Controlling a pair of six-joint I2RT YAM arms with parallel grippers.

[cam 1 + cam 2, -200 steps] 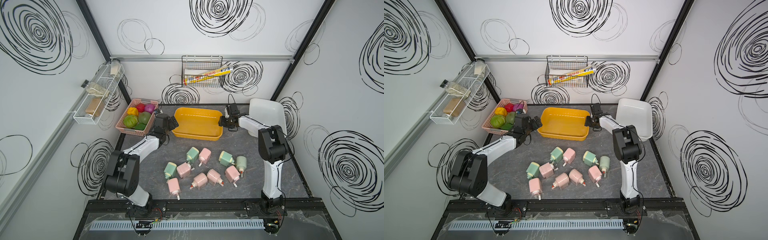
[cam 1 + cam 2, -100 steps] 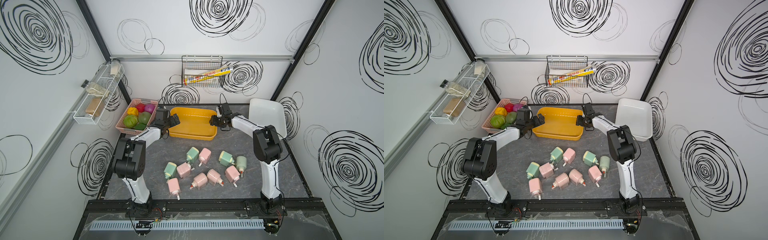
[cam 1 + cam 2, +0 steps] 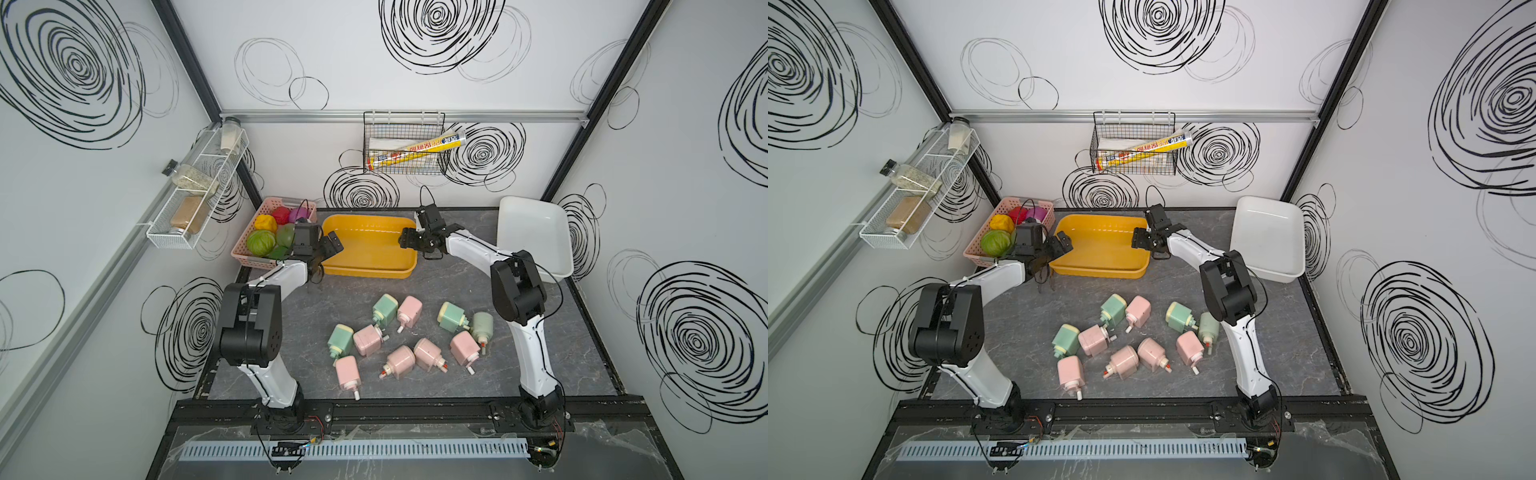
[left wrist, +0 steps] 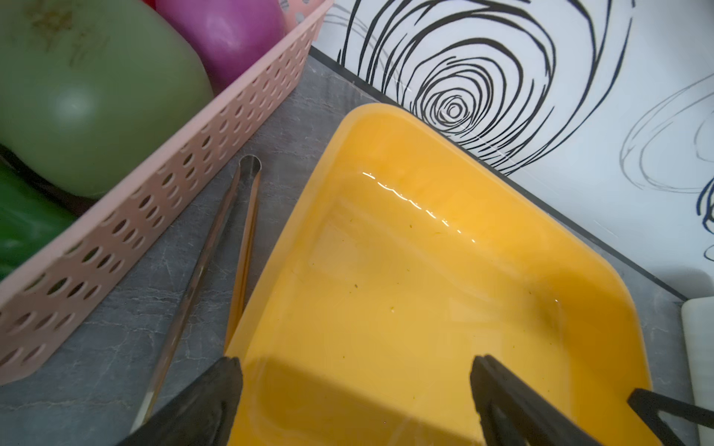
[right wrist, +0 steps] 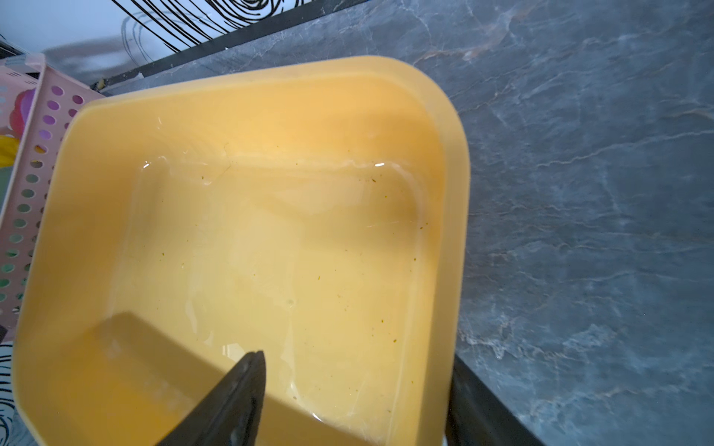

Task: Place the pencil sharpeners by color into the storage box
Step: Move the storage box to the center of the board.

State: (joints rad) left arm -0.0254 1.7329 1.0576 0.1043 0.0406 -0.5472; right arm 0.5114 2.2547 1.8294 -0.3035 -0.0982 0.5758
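Note:
Several pencil sharpeners, pale pink point(image 3: 409, 309) and mint green point(image 3: 384, 307), lie loose in a cluster on the grey table in both top views point(image 3: 1121, 361). Behind them stands the empty yellow storage box point(image 3: 365, 272) point(image 3: 1096, 270). My left gripper point(image 3: 328, 249) point(image 4: 355, 401) is open at the box's left end, its fingers spread over the near corner. My right gripper point(image 3: 409, 241) point(image 5: 353, 401) is open at the right end. One of its fingers is inside the box point(image 5: 270, 231) and the other is outside the rim. Neither gripper holds anything.
A pink perforated basket point(image 3: 249, 259) of toy vegetables stands just left of the yellow box. A thin metal piece point(image 4: 239, 231) lies between them. A white tub point(image 3: 532, 232) leans at the back right. A wire basket point(image 3: 405, 143) and a wire shelf point(image 3: 195, 195) hang on the walls.
The yellow box has slid left toward the pink basket, with the right gripper moving along at its right end. The right jaws have spread wider. The sharpeners have not moved.

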